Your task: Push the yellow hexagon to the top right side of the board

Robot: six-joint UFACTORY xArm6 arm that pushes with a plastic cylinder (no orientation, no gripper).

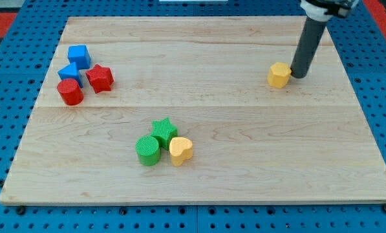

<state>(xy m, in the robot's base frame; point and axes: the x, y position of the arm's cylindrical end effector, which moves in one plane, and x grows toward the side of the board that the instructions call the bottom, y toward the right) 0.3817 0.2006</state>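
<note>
The yellow hexagon (278, 75) lies on the wooden board (199, 175) at the view's right, in the upper half. My tip (299, 76) rests on the board just to the right of the hexagon, touching or nearly touching its right side. The dark rod rises from there toward the view's top right corner.
A blue cube (79, 56), a second blue block (70, 73), a red star (100, 78) and a red cylinder (70, 92) cluster at the upper left. A green star (163, 131), a green cylinder (148, 151) and a yellow heart (180, 151) cluster at bottom centre.
</note>
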